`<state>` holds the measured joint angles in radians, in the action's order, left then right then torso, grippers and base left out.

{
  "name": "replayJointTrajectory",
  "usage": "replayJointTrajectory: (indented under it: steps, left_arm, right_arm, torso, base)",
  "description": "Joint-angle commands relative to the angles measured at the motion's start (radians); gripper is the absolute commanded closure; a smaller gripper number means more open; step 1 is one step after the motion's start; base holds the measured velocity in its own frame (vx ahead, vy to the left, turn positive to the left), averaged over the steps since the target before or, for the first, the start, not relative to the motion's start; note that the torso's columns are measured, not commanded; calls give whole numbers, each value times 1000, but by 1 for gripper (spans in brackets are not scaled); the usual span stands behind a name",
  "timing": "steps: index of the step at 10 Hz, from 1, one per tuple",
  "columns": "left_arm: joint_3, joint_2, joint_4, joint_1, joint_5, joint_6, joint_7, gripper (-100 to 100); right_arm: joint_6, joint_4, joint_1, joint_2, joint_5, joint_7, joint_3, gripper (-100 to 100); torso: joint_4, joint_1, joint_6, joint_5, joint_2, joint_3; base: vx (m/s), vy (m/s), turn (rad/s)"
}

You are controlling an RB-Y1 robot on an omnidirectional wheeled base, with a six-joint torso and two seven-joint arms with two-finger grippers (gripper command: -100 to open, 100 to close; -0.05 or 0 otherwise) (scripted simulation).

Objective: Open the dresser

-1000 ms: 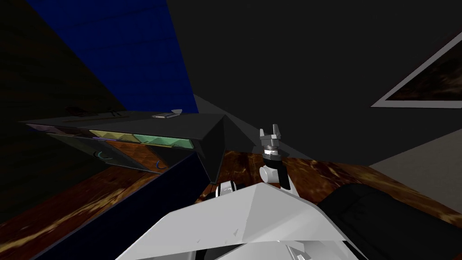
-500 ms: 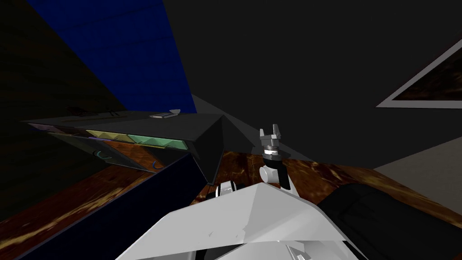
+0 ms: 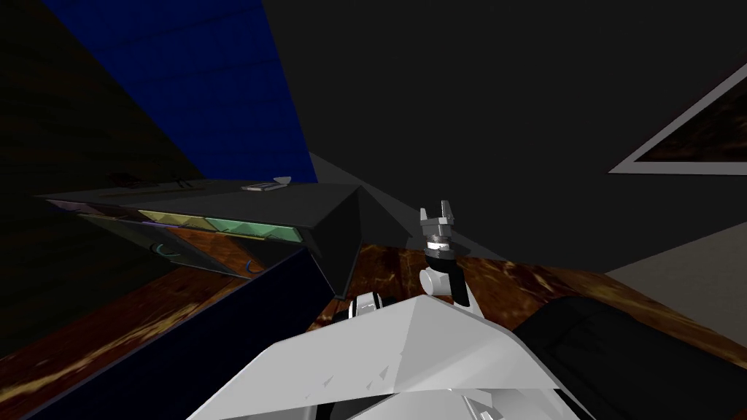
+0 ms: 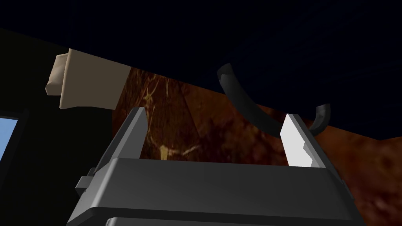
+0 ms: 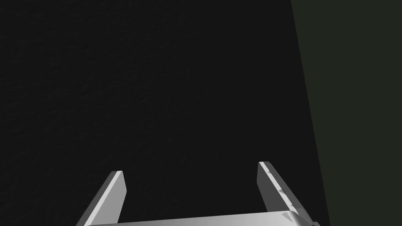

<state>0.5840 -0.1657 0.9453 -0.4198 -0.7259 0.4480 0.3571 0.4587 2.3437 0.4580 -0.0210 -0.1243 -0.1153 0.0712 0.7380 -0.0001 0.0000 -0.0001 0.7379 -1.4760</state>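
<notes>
Head view gives you the brown marbled floor running from 8 o'clock across to 4 o'clock, with a dark wall filling 12 to 2 o'clock and a blue wall section at 11 o'clock. The dresser, your target, sits at 9 o'clock below that blue section. It is a dark body with a dark top, and a band of yellow and green shapes shows just under the top's edge. A dark navy panel slants from the dresser's near corner down toward 7 o'clock. A framed picture hangs at 2 o'clock. The right gripper stands raised at 3 o'clock, just off centre and well apart from the dresser. Its wrist view shows you the jaws released, the fingers spread wide before the dark wall. The left gripper is close to a navy face that carries a dark curved handle. Its jaws are released too. The handle's loop dips just inside one finger, and you cannot tell whether they touch. A beige block sits beyond the other finger. On the dresser top lies a small pale flat item, too small to identify.
</notes>
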Motion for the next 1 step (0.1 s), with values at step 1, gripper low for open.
replayJointTrajectory:
  steps: [1]
  left_arm:
    - [0, 0, 0, 0, 0, 0, 0, 0]
  right_arm:
    - [0, 0, 0, 0, 0, 0, 0, 0]
  torso:
    - [0, 0, 0, 0, 0, 0]
  base:
    - [0, 0, 0]
